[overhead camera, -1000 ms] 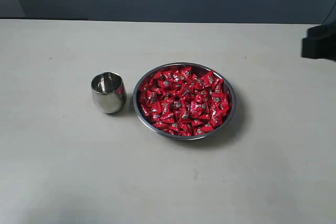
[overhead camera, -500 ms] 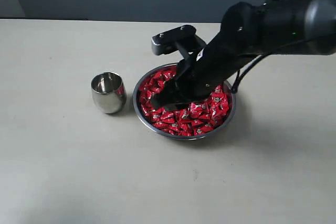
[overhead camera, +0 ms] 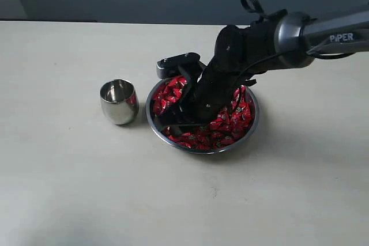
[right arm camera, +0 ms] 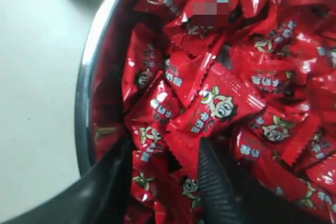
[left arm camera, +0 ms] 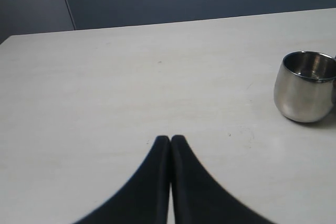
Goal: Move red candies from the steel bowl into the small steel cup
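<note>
Right gripper sank lower into red candies | jaws apart | left gripper closed

**Polished steel, glossy wrappers**

The small steel cup and the steel bowl are mirror-polished metal. The red candies wear shiny, crinkled wrappers. The bench is smooth and matt; the right claw looks matt black.

Black arm hiding the middle of the bowl and many candies — cup cut off at one edge, blurred patch on one wrapper
</note>
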